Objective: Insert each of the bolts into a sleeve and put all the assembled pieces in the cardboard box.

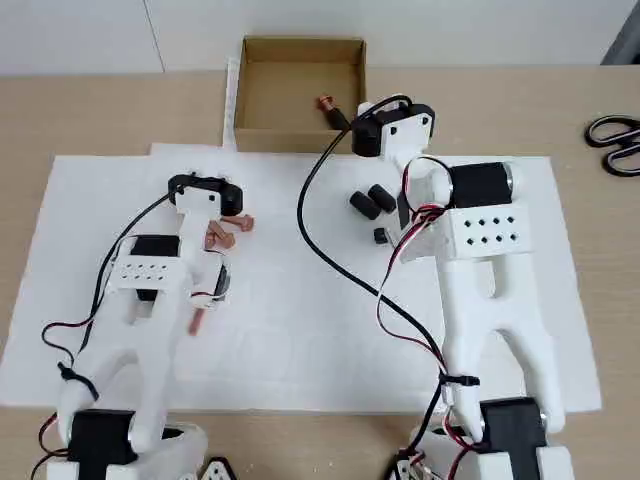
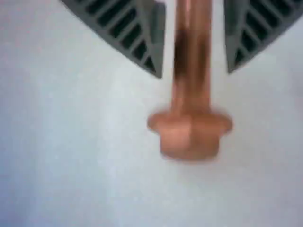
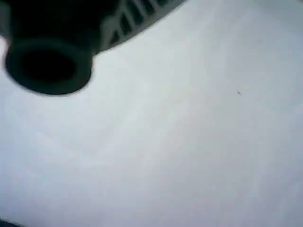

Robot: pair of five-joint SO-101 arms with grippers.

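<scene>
Left wrist view: left gripper (image 2: 194, 68) jaws wide astride bolt (image 2: 191, 132). Judged step: pickup; next, close on shank.

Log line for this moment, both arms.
left claw: open, straddling bolt | right claw: shut on sleeve | cardboard box: one assembled piece inside | loose sleeves on white sheet
</scene>
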